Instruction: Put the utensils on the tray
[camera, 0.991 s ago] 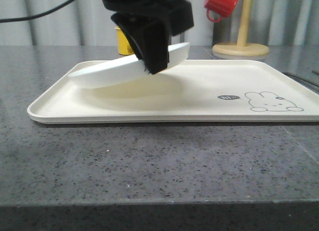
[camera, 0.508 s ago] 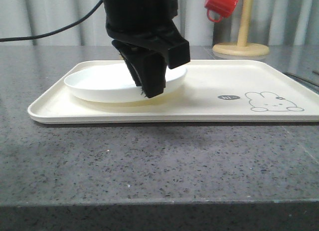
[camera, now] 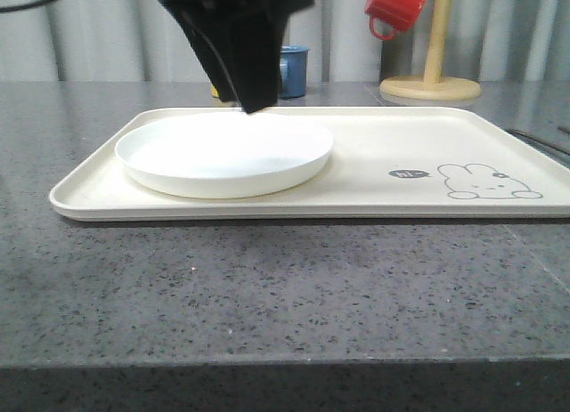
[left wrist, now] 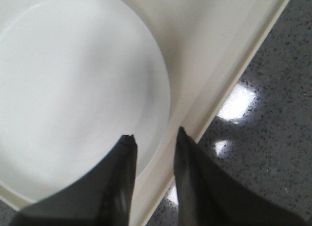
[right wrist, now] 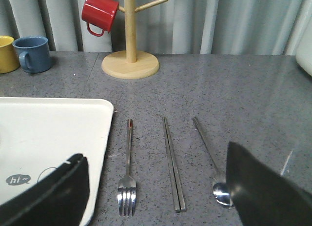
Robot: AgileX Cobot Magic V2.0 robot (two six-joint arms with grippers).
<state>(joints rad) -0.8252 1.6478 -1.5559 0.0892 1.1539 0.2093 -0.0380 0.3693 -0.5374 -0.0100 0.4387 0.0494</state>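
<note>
Since a second ago the plate (camera: 224, 153) has gone from tilted in my left gripper (camera: 240, 65) to flat on the tray (camera: 374, 194), gripper lifted clear.

Left wrist: fingers slightly parted, empty, above plate rim.

Right wrist: right gripper (right wrist: 156, 187) spread wide, empty, over fork (right wrist: 127, 177), chopsticks (right wrist: 172, 162), spoon (right wrist: 214, 172) on the table beside the tray. Thin, flat metal may slip.

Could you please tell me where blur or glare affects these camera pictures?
Front view: the black left end effector is motion-blurred above the round white shallow plate. Left wrist view: bright glare patches on the grey speckled table. Right wrist view: the silver metal fork is sharp.
</note>
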